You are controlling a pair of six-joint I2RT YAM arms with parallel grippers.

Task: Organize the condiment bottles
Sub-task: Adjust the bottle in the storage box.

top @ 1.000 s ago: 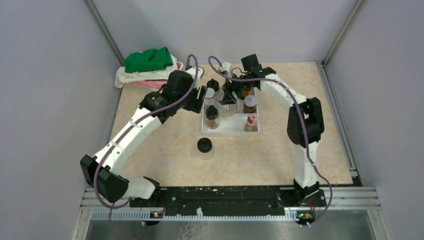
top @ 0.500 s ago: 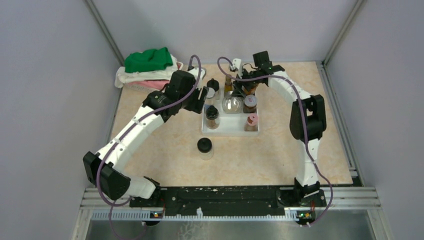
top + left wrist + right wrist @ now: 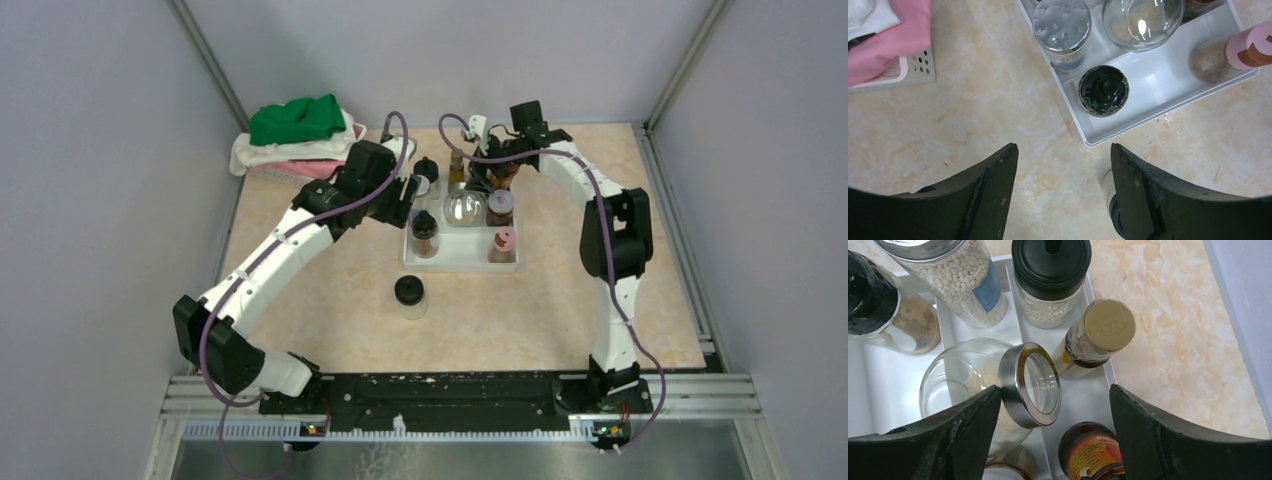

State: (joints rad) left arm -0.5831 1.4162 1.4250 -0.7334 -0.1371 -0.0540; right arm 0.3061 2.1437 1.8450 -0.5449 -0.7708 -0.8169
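Nine condiment bottles (image 3: 465, 208) in all: eight in the one white tray (image 3: 460, 262), one on the table (image 3: 330, 280).

- **Black caps, three:** the back-left jar (image 3: 1050, 275), the front-left jar (image 3: 1103, 90), and the loose jar (image 3: 409, 293), which stands alone on the table in front of the tray.
- **Silver tops, two:** the tall jar of white beads (image 3: 1062, 25) and the round glass jar (image 3: 963, 385) at tray centre, its lid angled rather than level.
- **Pink-capped bottle (image 3: 1248, 47), one:** at the tray's front-right corner.
- **Red-and-white-capped jar (image 3: 499, 205), one:** just behind the pink one.
- **Slim amber bottle (image 3: 1098, 337), one:** gold cap, back row.
- **Red-labelled jar (image 3: 1090, 450), one:** under the right arm; cap colour cannot be told.

Two grippers.

- **Left gripper (image 3: 1063, 152):** jaws wide apart with nothing between them, over bare table just outside the tray's front-left corner. The loose jar is partly hidden behind one finger.
- **Right gripper (image 3: 1054, 390):** jaws spread wide above the tray's middle and holding nothing. The round jar's lid shows in the gap with clear room only on the right side. Whether a finger brushes the glass cannot be told.

One basket (image 3: 262, 165) with green, white and pink cloth sits at the table's back-left, well apart from the tray.
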